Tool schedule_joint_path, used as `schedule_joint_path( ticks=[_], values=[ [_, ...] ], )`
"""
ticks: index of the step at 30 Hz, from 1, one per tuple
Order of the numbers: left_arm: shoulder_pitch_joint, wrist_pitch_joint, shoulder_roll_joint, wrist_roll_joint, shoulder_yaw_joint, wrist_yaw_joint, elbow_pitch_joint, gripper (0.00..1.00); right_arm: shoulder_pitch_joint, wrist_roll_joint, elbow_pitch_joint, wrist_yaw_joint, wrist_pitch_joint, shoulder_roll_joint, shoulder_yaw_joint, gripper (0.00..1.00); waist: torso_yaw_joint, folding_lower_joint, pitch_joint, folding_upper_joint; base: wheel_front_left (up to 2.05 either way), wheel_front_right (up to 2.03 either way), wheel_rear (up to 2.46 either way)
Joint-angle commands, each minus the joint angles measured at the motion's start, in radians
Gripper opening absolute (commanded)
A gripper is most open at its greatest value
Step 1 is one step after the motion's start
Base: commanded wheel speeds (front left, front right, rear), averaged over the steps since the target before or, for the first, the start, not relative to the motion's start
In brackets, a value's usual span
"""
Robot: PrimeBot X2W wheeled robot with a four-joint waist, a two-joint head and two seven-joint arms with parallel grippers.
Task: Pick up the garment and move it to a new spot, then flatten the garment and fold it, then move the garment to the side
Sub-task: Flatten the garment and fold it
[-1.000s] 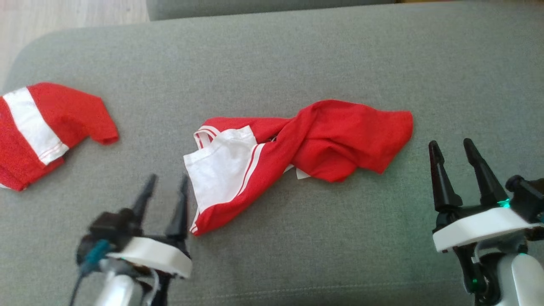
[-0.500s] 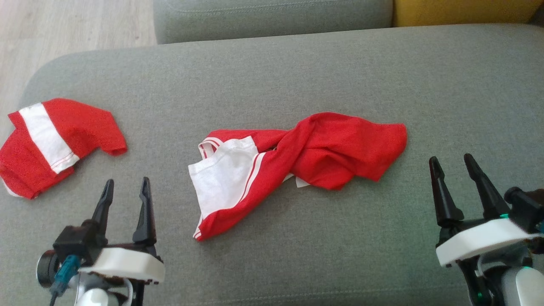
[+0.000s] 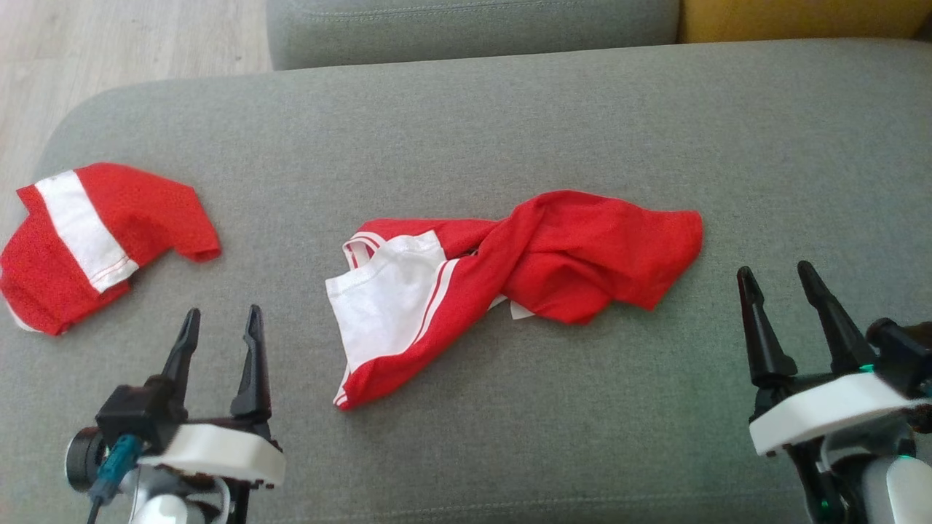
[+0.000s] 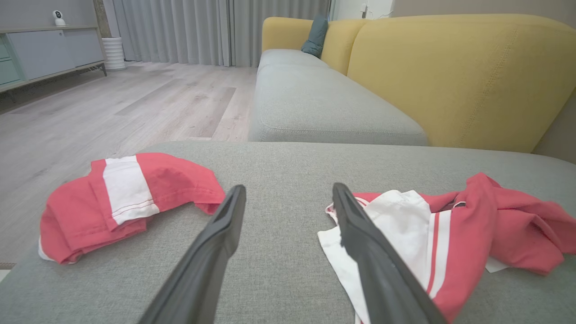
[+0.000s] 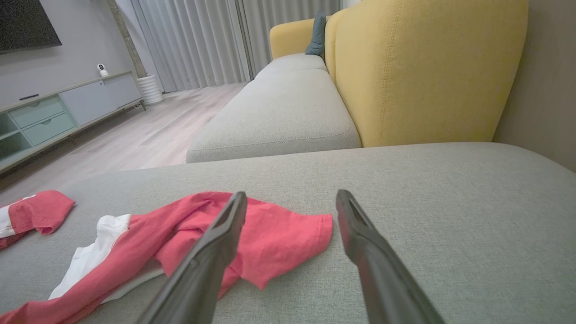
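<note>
The garment (image 3: 561,255) is a red top with a white panel and white stripes, lying crumpled and twisted in the middle of the grey sofa cushion (image 3: 510,124). My left gripper (image 3: 223,313) hovers open to the left of its white end, apart from it. In the left wrist view the garment (image 4: 454,234) lies just right of the open left gripper (image 4: 289,189). My right gripper (image 3: 773,269) stands open to the right of the red end, not touching it. The right wrist view has the garment's red end (image 5: 279,238) behind the left finger of the right gripper (image 5: 292,194).
A second red and white garment (image 3: 102,240) lies folded near the cushion's left edge. Beyond that edge is wooden floor (image 3: 109,36). Another grey seat cushion (image 4: 310,103) and a yellow backrest (image 4: 459,76) stand at the far side.
My left gripper has drawn back and to the left, away from the garment's white end. The head camera has tilted, shifting the whole picture down. The right gripper and garment have stayed put.
</note>
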Motion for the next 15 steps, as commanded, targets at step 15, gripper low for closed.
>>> schedule_joint_path(
  ticks=[15],
  values=[
    [-0.214, 0.081, 0.021, -0.008, -0.038, -0.074, 0.053, 1.0, -0.065, -0.018, -0.064, -0.001, 0.01, -0.026, 0.009, 1.0, 0.001, 0.0, 0.089, 0.0, 0.0, 0.0, 0.0]
  ],
)
